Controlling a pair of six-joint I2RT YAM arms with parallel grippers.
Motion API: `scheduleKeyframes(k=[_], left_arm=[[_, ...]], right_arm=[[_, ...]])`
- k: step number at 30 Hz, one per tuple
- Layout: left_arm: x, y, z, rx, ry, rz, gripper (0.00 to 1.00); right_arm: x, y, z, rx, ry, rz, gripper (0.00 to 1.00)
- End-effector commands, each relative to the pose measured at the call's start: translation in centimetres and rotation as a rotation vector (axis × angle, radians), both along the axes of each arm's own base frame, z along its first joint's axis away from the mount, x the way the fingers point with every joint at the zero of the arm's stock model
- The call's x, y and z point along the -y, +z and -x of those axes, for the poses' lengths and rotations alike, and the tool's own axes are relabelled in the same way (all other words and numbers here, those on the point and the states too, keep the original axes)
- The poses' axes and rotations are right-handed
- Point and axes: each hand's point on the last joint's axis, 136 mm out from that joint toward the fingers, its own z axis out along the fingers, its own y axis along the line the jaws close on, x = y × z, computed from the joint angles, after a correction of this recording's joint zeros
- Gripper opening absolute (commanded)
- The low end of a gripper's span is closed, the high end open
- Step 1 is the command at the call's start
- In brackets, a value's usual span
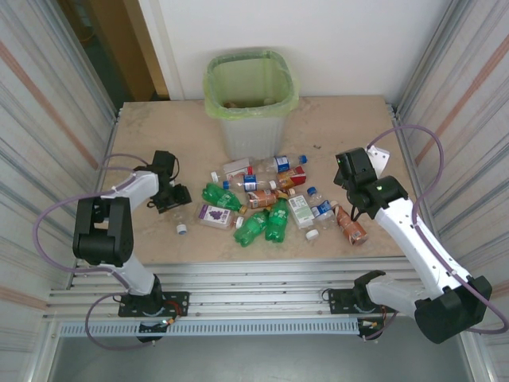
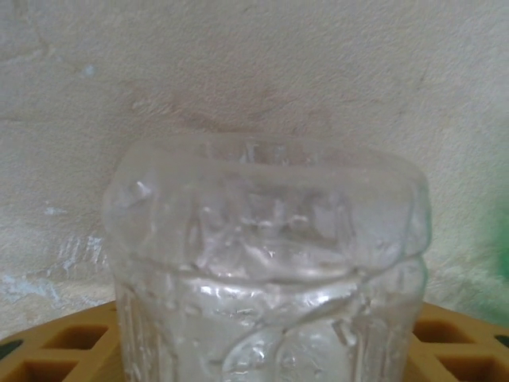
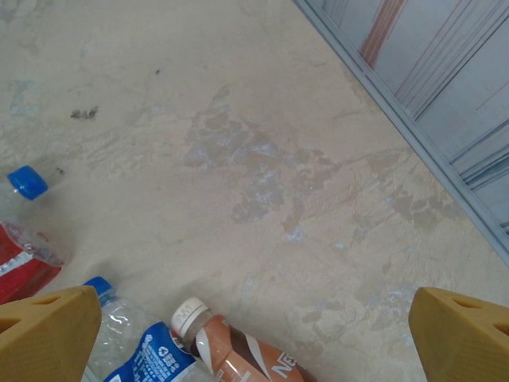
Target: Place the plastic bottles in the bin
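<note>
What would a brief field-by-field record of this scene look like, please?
table: beige, worn surface
bin: translucent, green bag liner, upright at the far edge, centre
plastic bottles: green, clear and brown, lying in a loose cluster in front of the bin
left gripper: low at the cluster's left, a clear crushed bottle between its fingers; whether it is clamped cannot be told
right gripper: open, empty, above bare table beside a brown bottle at the cluster's right
white cap: on the end of the clear bottle at the left gripper

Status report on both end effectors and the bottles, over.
Left end effector around clear bottle, grip unconfirmed. Right end effector open near brown bottle. Many bottles on table; nothing blocks bin.
</note>
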Motion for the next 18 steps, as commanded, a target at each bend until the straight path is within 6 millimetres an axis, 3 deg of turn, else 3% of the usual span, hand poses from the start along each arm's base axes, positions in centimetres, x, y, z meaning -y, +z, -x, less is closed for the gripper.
scheduleKeyframes(k=[1,4,9,18], left_arm=[[-0.7,-0.3,0.2,0.004,0.027,-0.019,0.56],[-0.9,0.5,-0.1,0.028,0.027,-0.025,0.51],[-1.1,3.7,-1.1,0.116,0.03,-0.026,0.46],[-0.5,12.4,-3.2,0.358,0.003,0.014,0.43]], right_arm=[[0.1,0.6,-0.4,0.009,0.003,0.005,0.98],[-0.2,0.7,-0.7,0.012,0.01,-0.008,0.98],[-0.3,1.2,-1.0,0.029,0.008,-0.017,0.98],[-0.9,1.9,-1.4,0.096,0.036,-0.059,0.98]])
